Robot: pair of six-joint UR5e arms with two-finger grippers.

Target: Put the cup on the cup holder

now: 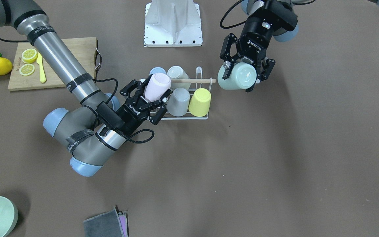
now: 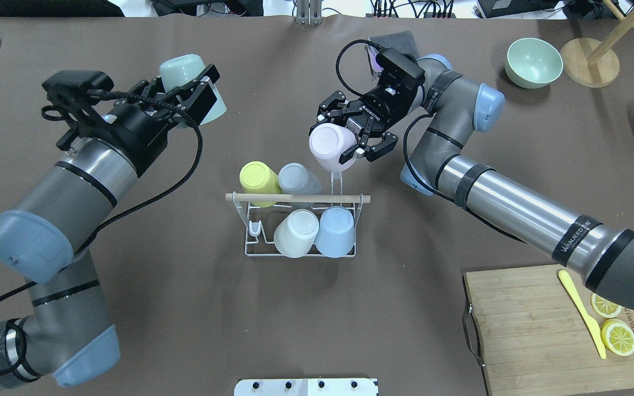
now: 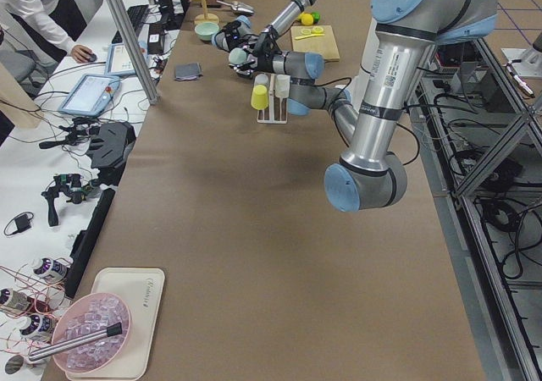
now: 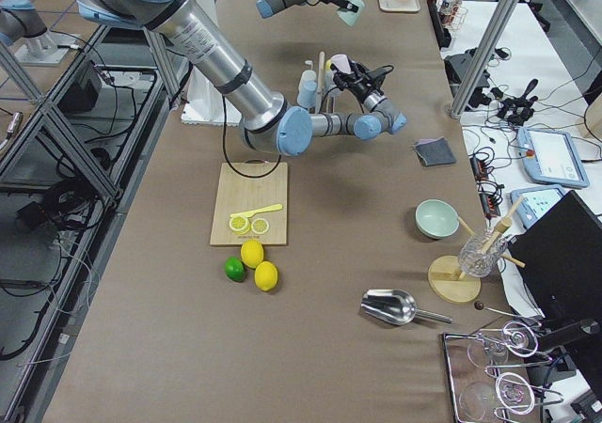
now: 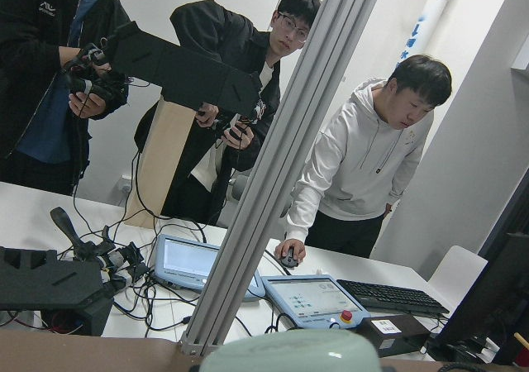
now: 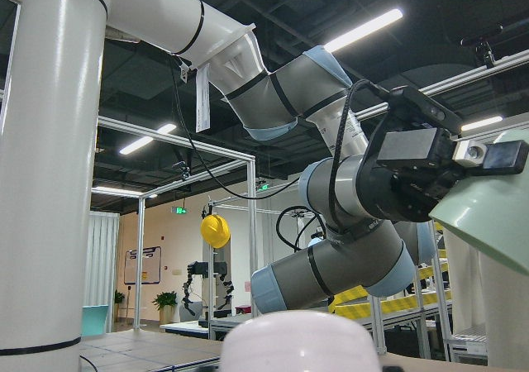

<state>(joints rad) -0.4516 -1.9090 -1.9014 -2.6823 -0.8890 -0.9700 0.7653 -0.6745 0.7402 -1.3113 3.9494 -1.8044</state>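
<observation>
My right tool (image 2: 344,135) pinches the pale pink cup (image 2: 328,144), tilted, just above a free prong (image 2: 337,179) of the white wire cup holder (image 2: 251,250). I'd centre its mouth over that prong, then lower slowly. My left tool (image 2: 190,93) clamps a mint-green cup (image 2: 178,69) well aside.

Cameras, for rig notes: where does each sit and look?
Front-facing: across table, looking down; both arms.
Overhead: behind robot, looking down; both arms.
Left: table's left end; left arm near.
Right: table's right end; right arm near.
Left wrist: over mint cup, toward people.
Right wrist: over pink cup, toward left arm.
Shared: first two show the cup holder.
</observation>
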